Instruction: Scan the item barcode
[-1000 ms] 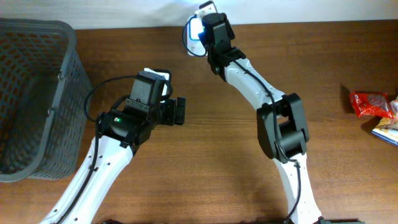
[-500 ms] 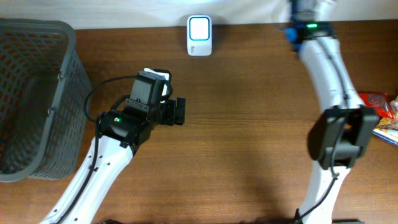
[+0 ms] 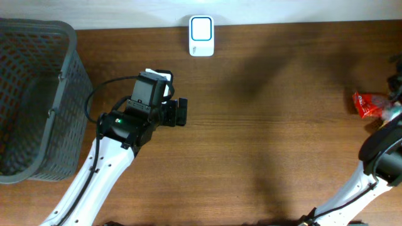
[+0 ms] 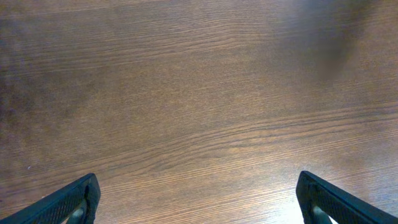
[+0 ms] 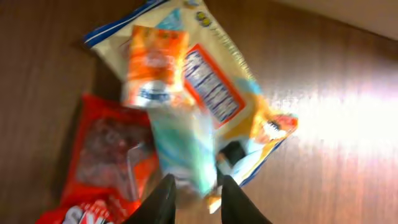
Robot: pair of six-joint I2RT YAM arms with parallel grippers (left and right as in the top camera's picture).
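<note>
My left gripper (image 4: 199, 200) hangs wide open and empty over the table (image 4: 186, 93); the scanner (image 3: 201, 36) lies well apart from it, at the far edge. My right gripper (image 5: 194, 198) has its tips close together at a blurred teal packet (image 5: 180, 146) over other snack packets (image 5: 99, 162); I cannot tell whether it is gripped.

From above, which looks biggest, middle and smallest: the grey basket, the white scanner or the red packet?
1. Grey basket: biggest by far.
2. Red packet and white scanner: they look about alike, too close to rank.
</note>
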